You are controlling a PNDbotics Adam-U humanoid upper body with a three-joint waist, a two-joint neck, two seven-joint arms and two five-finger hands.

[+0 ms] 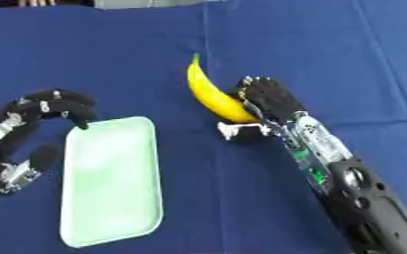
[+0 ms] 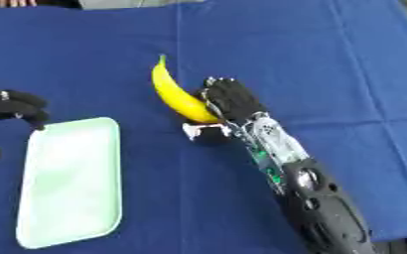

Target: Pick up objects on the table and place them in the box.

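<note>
Your right hand is on the banana, fingers curled round its near end, thumb tucked in low beside it, and the fruit lies on the blue cloth with its stem pointing away from you toward the far edge. The pale green tray, which looks to be the box you're filling, sits well apart to the left, and your left hand hangs curled at its top left corner, fingertips near the rim, nothing between them. Now the risks: you've got the banana by one end only, so the long free part could swing down or twist out as you lift, and it's a smooth, curved skin, likely to slide through the fingers. Carry it across low and you may drag the stem over the cloth and lever it loose. That left hand is parked right by the rim too; bring the banana in from that side and you could knock hand or tray, and the tray looks light enough to skid. What you can't see: the contact itself, since the back of the hand covers the near tip, so whether the fingers go fully round is a guess. Whether the banana has left the cloth is hard to tell. The tray's depth doesn't show either.
</note>
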